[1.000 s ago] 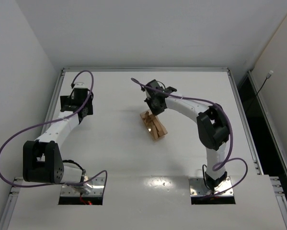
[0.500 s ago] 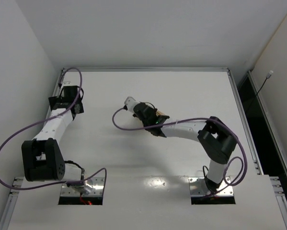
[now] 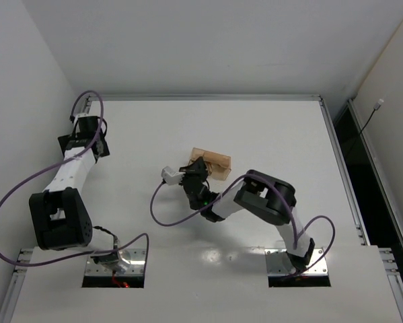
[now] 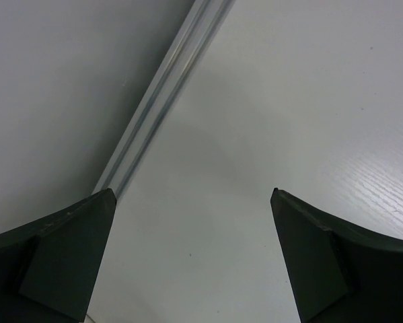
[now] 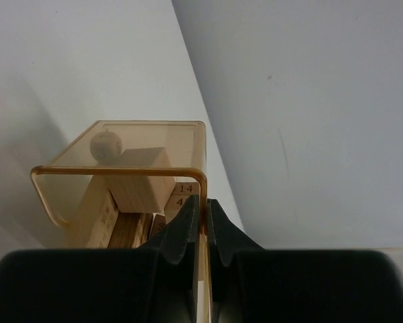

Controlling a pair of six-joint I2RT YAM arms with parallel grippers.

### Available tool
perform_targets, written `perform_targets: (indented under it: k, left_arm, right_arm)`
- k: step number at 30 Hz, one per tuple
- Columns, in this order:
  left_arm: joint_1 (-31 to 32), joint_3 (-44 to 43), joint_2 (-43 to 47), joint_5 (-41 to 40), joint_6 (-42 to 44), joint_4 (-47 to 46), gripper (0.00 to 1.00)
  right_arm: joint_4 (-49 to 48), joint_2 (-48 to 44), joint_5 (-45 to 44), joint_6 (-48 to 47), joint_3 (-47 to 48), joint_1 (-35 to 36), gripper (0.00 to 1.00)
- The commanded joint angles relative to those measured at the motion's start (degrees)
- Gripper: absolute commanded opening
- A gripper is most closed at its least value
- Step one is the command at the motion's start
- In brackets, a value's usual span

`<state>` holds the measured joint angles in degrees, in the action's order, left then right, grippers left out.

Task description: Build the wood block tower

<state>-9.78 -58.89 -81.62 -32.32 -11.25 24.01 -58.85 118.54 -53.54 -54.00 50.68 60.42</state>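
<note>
Right gripper (image 5: 200, 205) is pinched tight on one thin wall of a translucent amber plastic box (image 5: 120, 171) at the middle of the white table (image 3: 275, 134). The light-tan wooden blocks (image 5: 142, 180) lie heaped inside that box. Left gripper (image 4: 194, 195) hangs empty, jaws wide, over the table beside the aluminium edge rail (image 4: 162, 101).

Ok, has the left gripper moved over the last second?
Yes. In the top view the left gripper, open, has swung left toward the table's left edge rail, ending right beside it near the far corner.
</note>
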Motion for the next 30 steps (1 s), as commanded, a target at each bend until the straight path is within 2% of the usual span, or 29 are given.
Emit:
perform_targets:
  k: [1,6,8,14,20,23,30]
  left_arm:
    - [-1.29,-3.06,0.33,-0.38,-0.1,-0.28,1.0]
    - [-2.44,-3.07,0.33,0.14,0.43,-0.81,1.0]
    - [-2.44,-3.07,0.33,0.15,0.43,-0.81,1.0]
    - [-2.96,-3.6,0.33,0.76,1.04,-0.81,1.0]
    - [-2.96,-4.21,0.33,1.9,1.58,-1.42,1.0]
    - [-2.96,-4.21,0.33,2.43,1.58,-1.42,1.0]
    - [-2.96,-2.37,1.47,2.96,1.05,-1.95,1.0]
  right_arm:
    - [-26.11,4.74,-2.89,-15.22,0.92,1.36,0.0]
    - [-41.49,10.04,-0.34,-24.65,2.32,1.36,0.0]
    - [-44.49,11.88,1.23,-27.55,2.94,1.36,0.0]
    - [-45.12,11.27,3.7,-30.28,2.94,0.75,0.0]
    - [-45.12,6.1,12.03,-36.78,2.23,0.22,0.0]
    - [-45.12,3.98,13.45,-37.84,2.23,0.22,0.0]
    - [-45.12,2.66,10.83,-36.71,2.76,-0.92,0.0]
